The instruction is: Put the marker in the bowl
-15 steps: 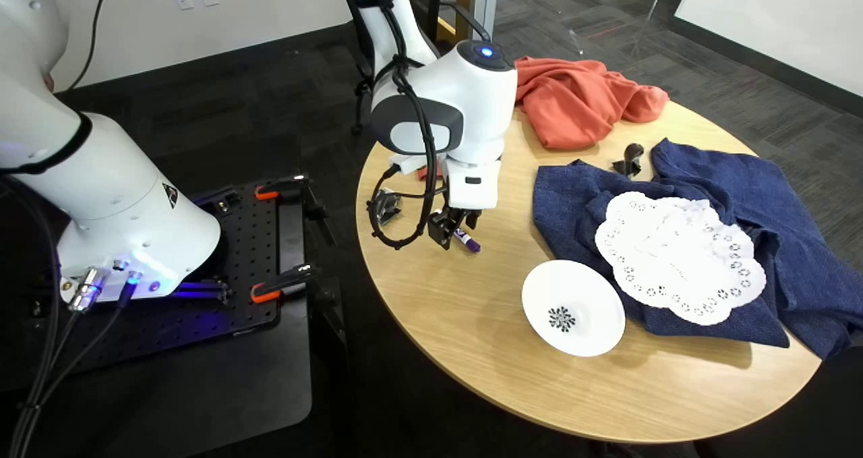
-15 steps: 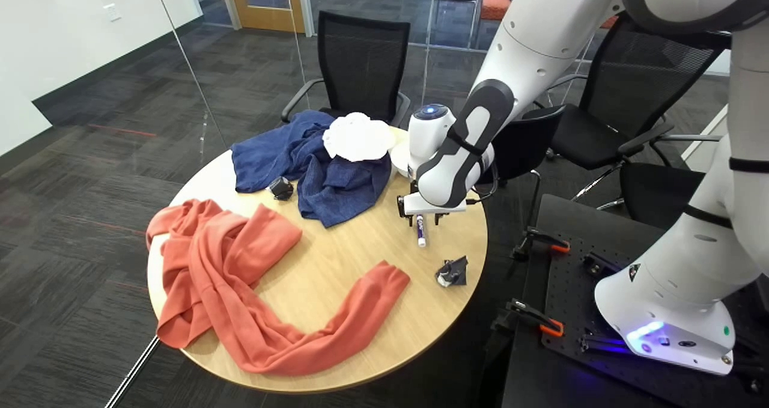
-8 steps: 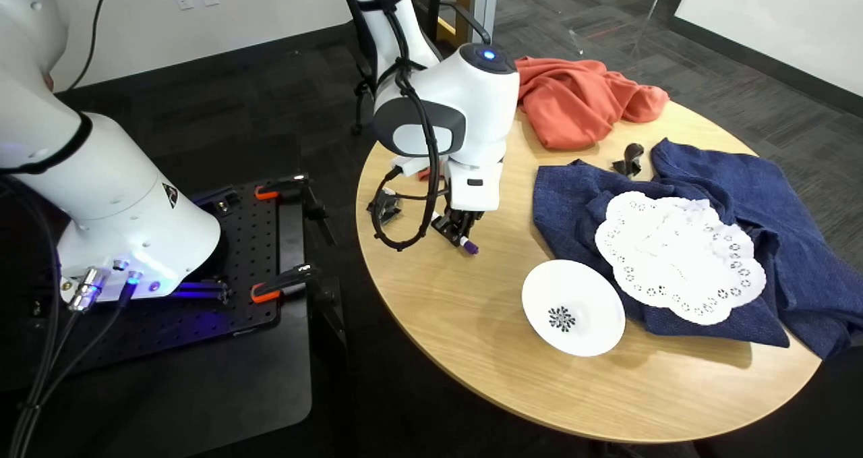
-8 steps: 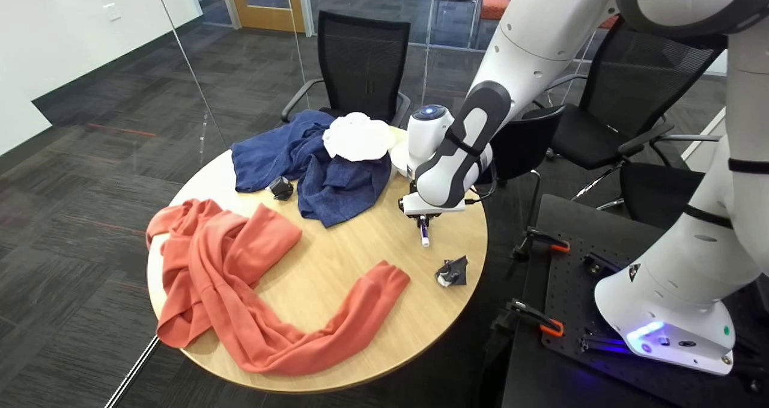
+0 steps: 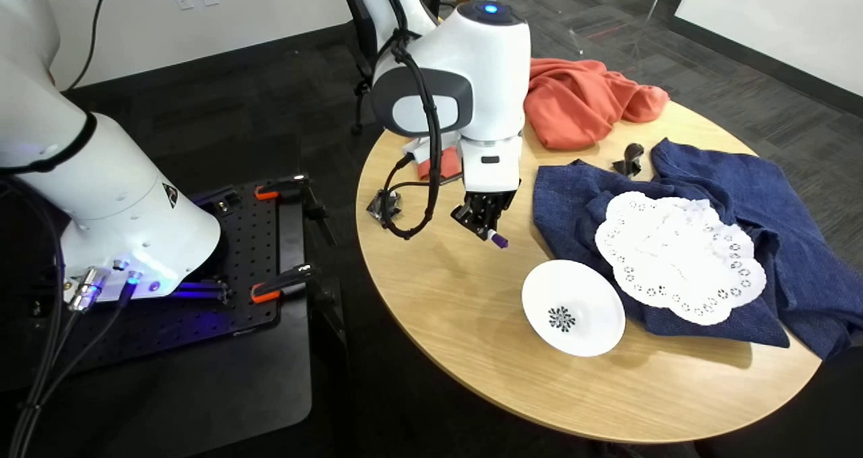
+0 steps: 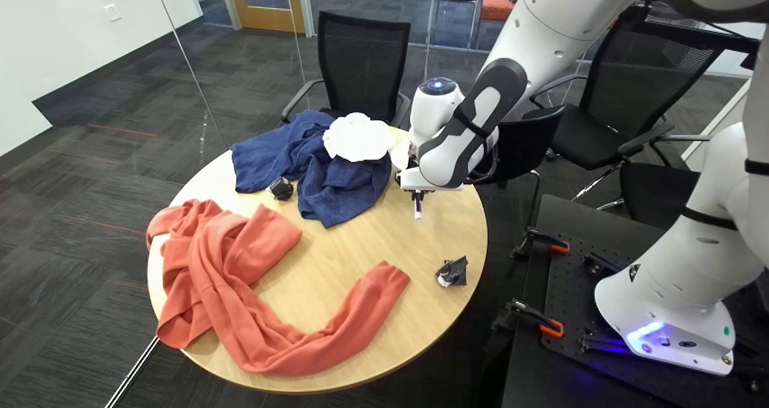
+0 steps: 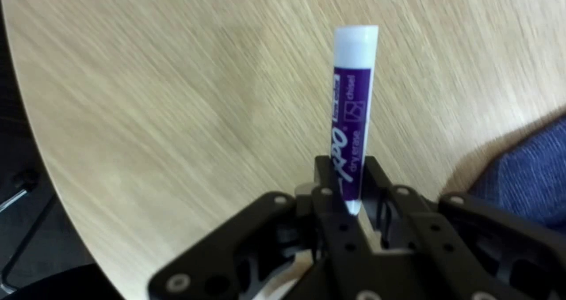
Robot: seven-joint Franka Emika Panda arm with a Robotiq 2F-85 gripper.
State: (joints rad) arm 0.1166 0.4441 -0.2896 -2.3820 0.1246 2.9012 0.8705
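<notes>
Cylindrical marker (image 7: 352, 119) between fingers (image 7: 376, 178) above woodgrain table (image 7: 132, 114)

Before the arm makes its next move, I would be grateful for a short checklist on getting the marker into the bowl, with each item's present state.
1. The gripper is shut on the marker: ok.
2. The marker is off the table: ok, as far as an exterior view shows.
3. The bowl stands open side up: ok.
4. The marker is over the bowl: not ok, it hangs to one side.
5. The bowl is apart from the blue cloth: cannot tell, their outlines overlap.
</notes>
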